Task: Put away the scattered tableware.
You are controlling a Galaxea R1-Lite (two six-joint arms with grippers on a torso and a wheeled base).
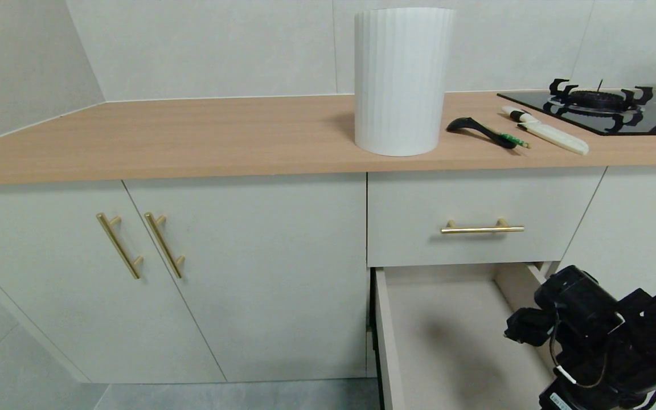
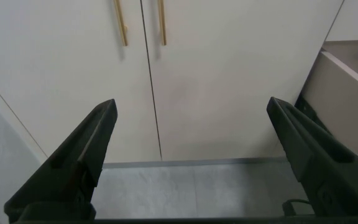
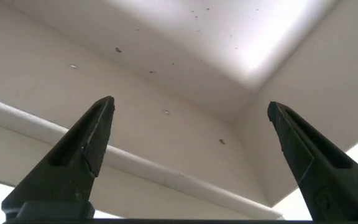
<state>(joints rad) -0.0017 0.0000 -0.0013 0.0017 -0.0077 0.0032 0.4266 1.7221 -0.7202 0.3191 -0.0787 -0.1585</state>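
On the wooden counter (image 1: pixel 191 136) a black spoon (image 1: pixel 479 131) lies beside a white knife (image 1: pixel 544 131) with a black band, and a small green piece sits at the spoon's handle end. Below them the lower drawer (image 1: pixel 453 341) stands pulled out with a bare bottom. My right arm (image 1: pixel 590 324) hangs over the drawer's right side. Its gripper (image 3: pixel 190 106) is open and holds nothing, facing an inner corner of the drawer (image 3: pixel 185 56). My left gripper (image 2: pixel 191 104) is open too, low in front of the cabinet doors (image 2: pixel 166 81).
A tall white ribbed container (image 1: pixel 402 80) stands on the counter left of the spoon. A black gas hob (image 1: pixel 601 108) is at the far right. The upper drawer with a gold handle (image 1: pixel 482 229) is closed. The pulled-out drawer's side (image 2: pixel 347 74) is to my left gripper's right.
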